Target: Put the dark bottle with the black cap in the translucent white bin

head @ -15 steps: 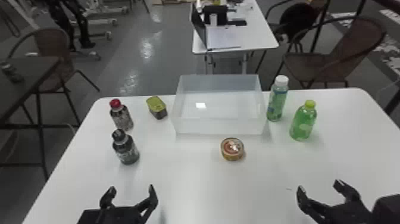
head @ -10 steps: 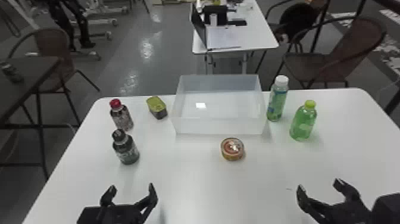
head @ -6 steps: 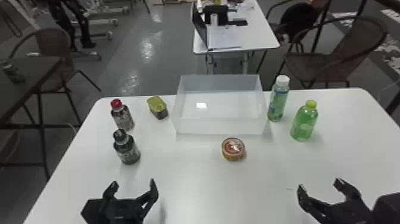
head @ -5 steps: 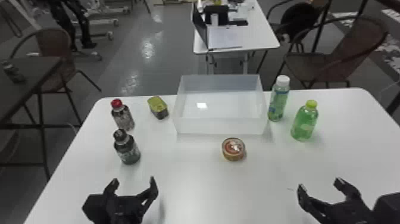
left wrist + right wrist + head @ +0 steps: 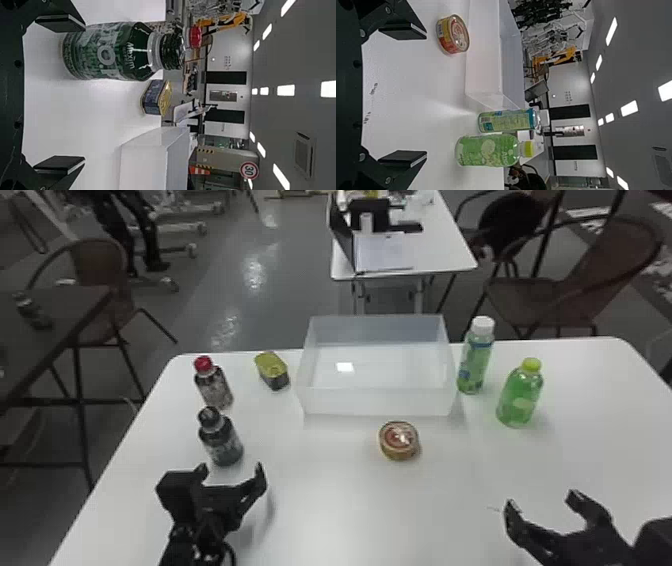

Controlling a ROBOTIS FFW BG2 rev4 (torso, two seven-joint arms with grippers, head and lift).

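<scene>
Left arm nears the dark bottle, left of the bin

The left end effector (image 5: 230, 470) has moved forward, fingers spread, to just short of the dark bottle (image 5: 221, 440), which stands on the bench (image 5: 340, 510) left of the bin (image 5: 377, 401) and nearer the robot. The grasp seems next, probably after a small shift away from the bin to centre the bottle. The red-capped bottle (image 5: 214, 385), close behind, could be bumped; the square tin (image 5: 272, 371) beside the bin's left wall calls for a lifted carry. The round tin (image 5: 399, 440) sits before the bin, two green bottles (image 5: 486, 150) to its right. The right end effector (image 5: 542, 500) waits open, nearer the robot than the bin.
</scene>
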